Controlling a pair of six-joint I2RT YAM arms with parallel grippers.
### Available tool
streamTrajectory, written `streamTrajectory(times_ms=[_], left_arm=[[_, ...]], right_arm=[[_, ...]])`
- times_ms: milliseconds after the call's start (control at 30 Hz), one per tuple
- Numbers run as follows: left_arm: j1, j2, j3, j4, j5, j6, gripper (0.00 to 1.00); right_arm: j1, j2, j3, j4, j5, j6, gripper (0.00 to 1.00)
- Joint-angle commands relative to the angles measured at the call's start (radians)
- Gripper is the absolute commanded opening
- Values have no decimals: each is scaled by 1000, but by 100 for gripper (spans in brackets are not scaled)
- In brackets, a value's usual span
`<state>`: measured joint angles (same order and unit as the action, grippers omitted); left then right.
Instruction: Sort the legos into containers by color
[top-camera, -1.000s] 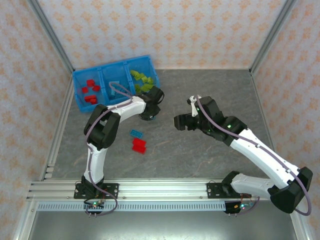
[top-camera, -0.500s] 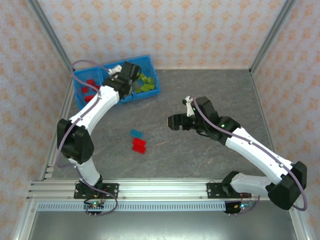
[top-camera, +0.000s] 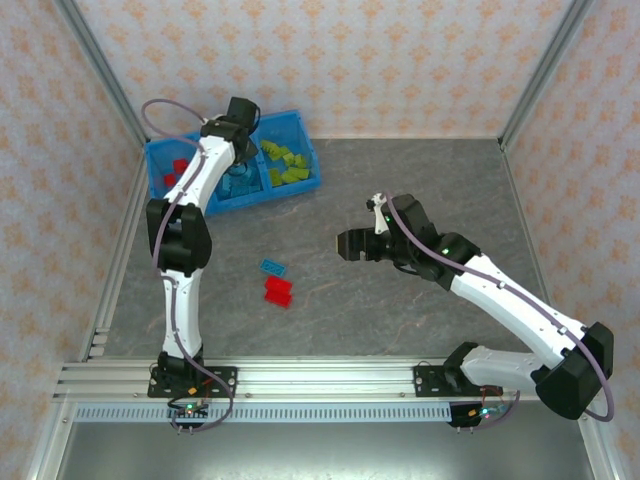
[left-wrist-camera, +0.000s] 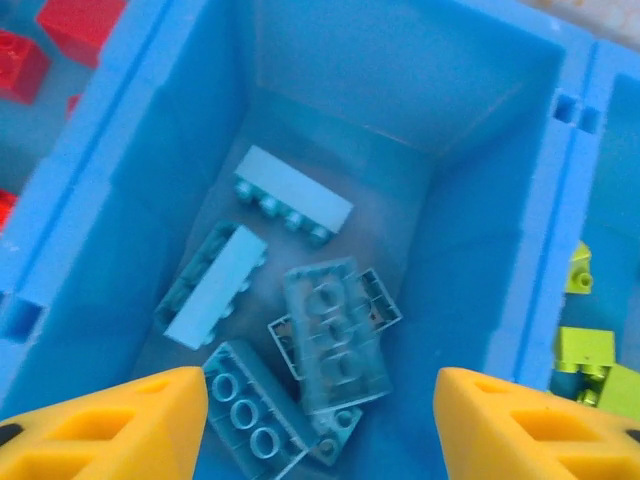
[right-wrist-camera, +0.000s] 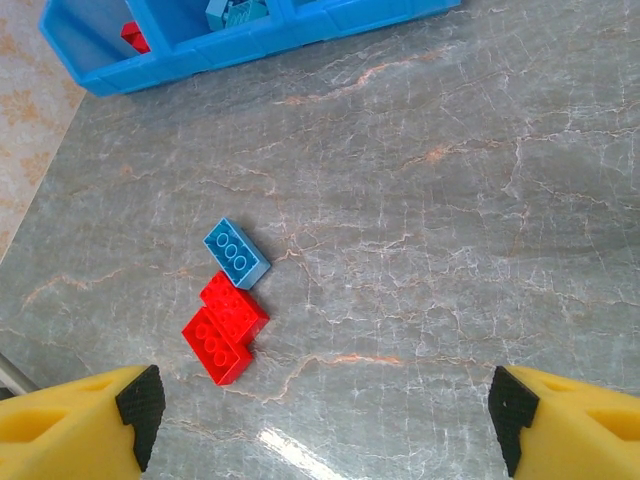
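Note:
My left gripper (top-camera: 240, 150) hangs over the middle compartment of the blue tray (top-camera: 306, 181), open (left-wrist-camera: 320, 435) with nothing between its yellow fingers (left-wrist-camera: 110, 420). Below it lie several light-blue legos (left-wrist-camera: 335, 335). Red legos (top-camera: 178, 170) fill the left compartment and yellow-green ones (top-camera: 285, 165) the right. On the table, a blue brick (top-camera: 273, 267) lies beside two touching red bricks (top-camera: 278, 290). My right gripper (top-camera: 345, 243) hovers to their right, open (right-wrist-camera: 325, 430), with the blue brick (right-wrist-camera: 237, 253) and the red pair (right-wrist-camera: 225, 320) ahead and left of it.
The tray (right-wrist-camera: 250, 40) sits at the back left against the cage corner. Aluminium posts and patterned walls enclose the grey marble table (top-camera: 420, 180). The right arm stretches from the near right toward the middle.
The left arm swung from the table's middle up to the tray and its jaws opened over the middle compartment. The right gripper shifted slightly left.

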<state>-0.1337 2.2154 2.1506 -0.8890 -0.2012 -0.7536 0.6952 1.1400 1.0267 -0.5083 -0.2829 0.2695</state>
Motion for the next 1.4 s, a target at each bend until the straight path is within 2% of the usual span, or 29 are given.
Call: streamTrajectory(times_ms=[0,133,267,400,600,733,867,1067,1233,1367], left_arm=[[3,-158,-53,-44,34,-5,62],[-13,-443,-357,51,136,-61,60],[-84,-730,-642,112,95,-44,59],[-155,-959,-794,12,74,70,59],[-172,-1224,-936,-150,171,279,60],[-170,-1378,-1074,-131,245,383,61],[-170,-1485,-1214,-37,318,393,68],[-170,-1533,-1268,-30,248,397,72],[-171,-1538,-1285,-5,260,398,75],[-170,-1547,-1284,-8,245,398,76]], right_arm=[[7,2,31,-8,31,13,86],[47,71,57,9,44,18,86],[133,187,124,5,72,-16,86],[197,344,195,5,42,-61,87],[242,649,374,-49,-10,-73,86],[257,855,524,-68,-43,-97,87],[259,999,639,-78,-17,-114,86],[271,1117,753,-131,-11,-124,75],[276,1136,772,-156,81,-83,61],[276,1124,778,-162,126,-63,46]])
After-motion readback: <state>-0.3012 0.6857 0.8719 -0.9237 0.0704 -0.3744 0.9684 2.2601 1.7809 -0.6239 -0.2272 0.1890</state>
